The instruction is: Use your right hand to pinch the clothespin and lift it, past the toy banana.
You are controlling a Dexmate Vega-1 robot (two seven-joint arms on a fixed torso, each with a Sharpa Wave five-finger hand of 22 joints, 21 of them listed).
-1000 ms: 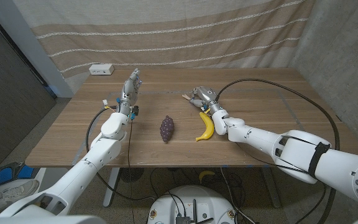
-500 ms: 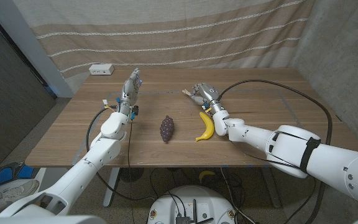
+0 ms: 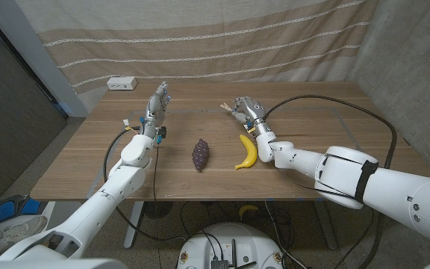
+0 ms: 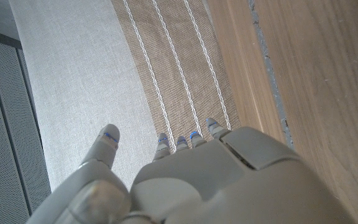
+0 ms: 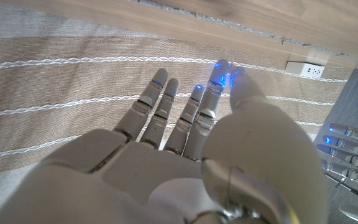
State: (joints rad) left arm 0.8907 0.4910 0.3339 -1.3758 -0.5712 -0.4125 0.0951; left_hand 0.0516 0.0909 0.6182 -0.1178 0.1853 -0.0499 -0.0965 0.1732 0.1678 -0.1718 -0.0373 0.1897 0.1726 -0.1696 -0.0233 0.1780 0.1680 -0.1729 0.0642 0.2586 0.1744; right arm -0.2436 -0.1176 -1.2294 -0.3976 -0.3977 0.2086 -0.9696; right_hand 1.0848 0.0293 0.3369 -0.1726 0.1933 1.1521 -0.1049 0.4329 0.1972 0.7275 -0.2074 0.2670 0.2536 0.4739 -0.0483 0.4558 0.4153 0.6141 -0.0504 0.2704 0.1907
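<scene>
Clothespin (image 3: 225,109) is held just above the desk beyond the banana (image 3: 248,152), in the right hand (image 3: 245,110), whose fingers are looking curled; probably light, stiff, best pinched at its tail.

- A dark purple grape bunch (image 3: 200,154) lay mid-table.
- A white power strip (image 3: 122,84) sat at the table's (image 3: 88,161) far left edge.
- A striped curtain (image 3: 200,37) hung behind.

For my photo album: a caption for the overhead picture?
Right robot hand holds a clothespin beyond the toy banana; left robot hand waits.
</scene>
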